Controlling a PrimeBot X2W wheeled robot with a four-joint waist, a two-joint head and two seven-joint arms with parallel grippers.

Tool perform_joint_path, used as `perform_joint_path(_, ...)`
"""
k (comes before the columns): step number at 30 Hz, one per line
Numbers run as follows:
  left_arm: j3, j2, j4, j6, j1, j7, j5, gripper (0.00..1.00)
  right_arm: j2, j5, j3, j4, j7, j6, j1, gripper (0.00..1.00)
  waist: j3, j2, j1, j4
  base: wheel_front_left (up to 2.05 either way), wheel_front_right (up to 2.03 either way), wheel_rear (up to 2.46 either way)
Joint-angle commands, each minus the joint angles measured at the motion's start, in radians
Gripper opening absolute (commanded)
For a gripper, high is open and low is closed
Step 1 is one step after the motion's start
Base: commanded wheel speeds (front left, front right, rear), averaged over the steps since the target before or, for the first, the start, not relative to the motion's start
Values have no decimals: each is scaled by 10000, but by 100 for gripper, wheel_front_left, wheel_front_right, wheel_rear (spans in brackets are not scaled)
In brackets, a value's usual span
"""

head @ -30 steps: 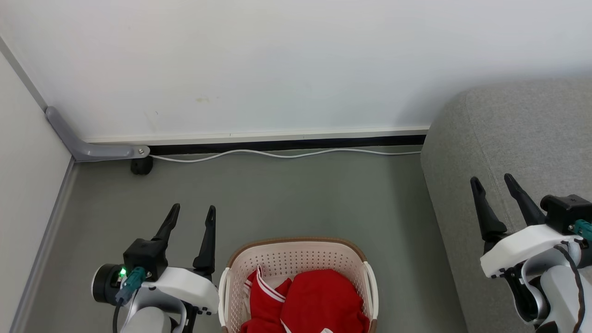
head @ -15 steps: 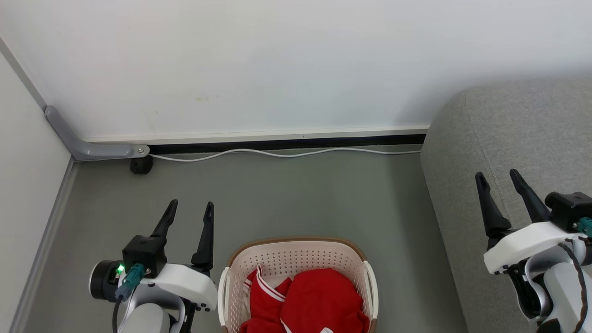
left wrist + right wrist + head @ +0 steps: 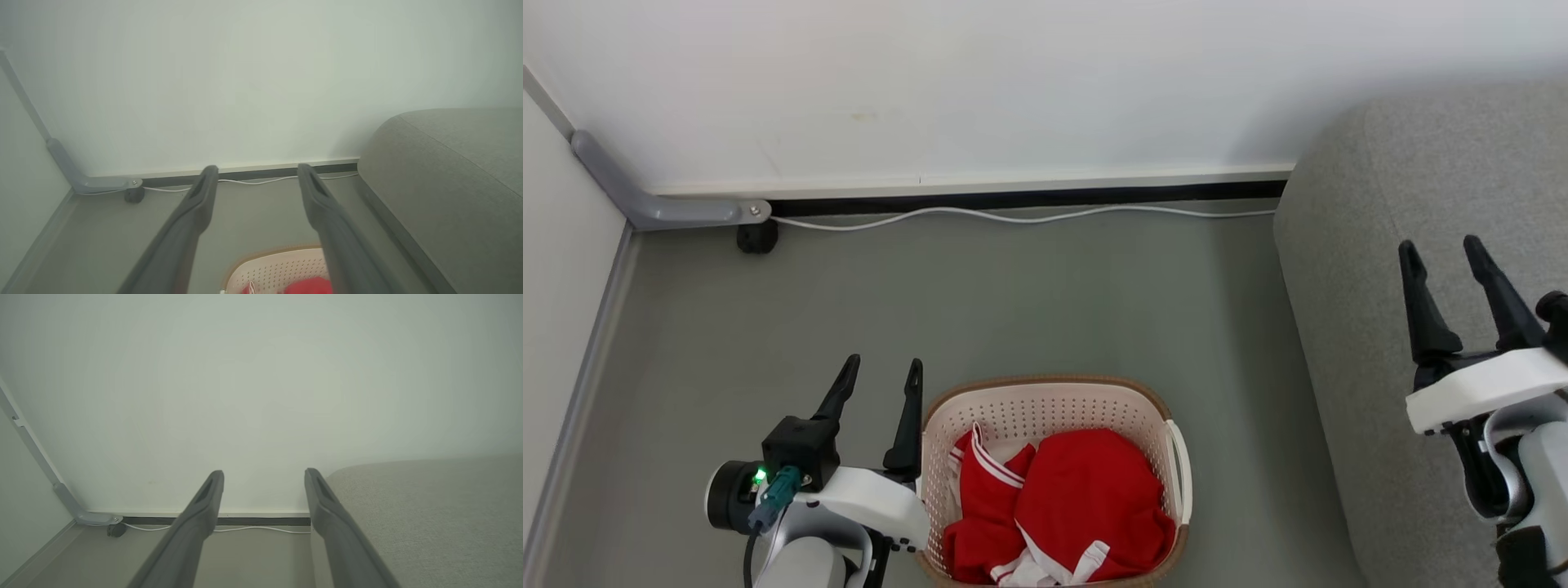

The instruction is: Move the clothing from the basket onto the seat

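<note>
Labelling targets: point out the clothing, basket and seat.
clothing [image 3: 1086,482], head view, middle of red mound.
basket [image 3: 1045,412], head view, far perforated wall.
seat [image 3: 1462,180], head view, bare grey upholstery.

Bare room corner lying in soft, even light

A plain white wall [image 3: 1045,82] is running across the back and meeting a side wall [image 3: 556,245] at the left, where a grey bracket [image 3: 654,208] is coming down the corner and bending along the floor [image 3: 1045,294], ending beside a small black foot [image 3: 757,237]. A white skirting [image 3: 1013,177] is lining the back wall, a black strip [image 3: 1029,198] is showing under it, and a thin white cable [image 3: 1013,217] is trailing just in front. The smooth grey-green floor is spreading forward, a grey edging [image 3: 584,384] bordering it at the left. A grey seat [image 3: 1356,245] is standing at the right, throwing a faint shadow on the wall.
</note>
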State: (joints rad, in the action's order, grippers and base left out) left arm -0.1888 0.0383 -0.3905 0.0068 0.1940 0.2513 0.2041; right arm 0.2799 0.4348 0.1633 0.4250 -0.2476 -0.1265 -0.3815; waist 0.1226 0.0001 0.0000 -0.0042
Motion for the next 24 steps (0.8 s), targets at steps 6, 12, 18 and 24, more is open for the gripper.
perform_joint_path(6,-356,120,166,547,813,105,579,100,466,146,-56,-968,-141,-42,-562,100,1330,-1,0,9,0,0,0)
perform_joint_path(12,-1119,120,164,950,1326,105,986,100,821,327,-154,-1676,-141,-42,-887,100,2554,-1,0,-26,0,0,0)
perform_joint_path(18,-1867,120,102,1373,2024,105,1527,100,1200,506,-279,-2331,-141,-42,-1322,100,3836,-1,0,-99,0,0,0)
perform_joint_path(24,-2691,120,-182,1690,2598,105,2219,100,1352,531,-455,-2823,-141,-42,-1742,100,4892,-1,0,-169,0,0,0)
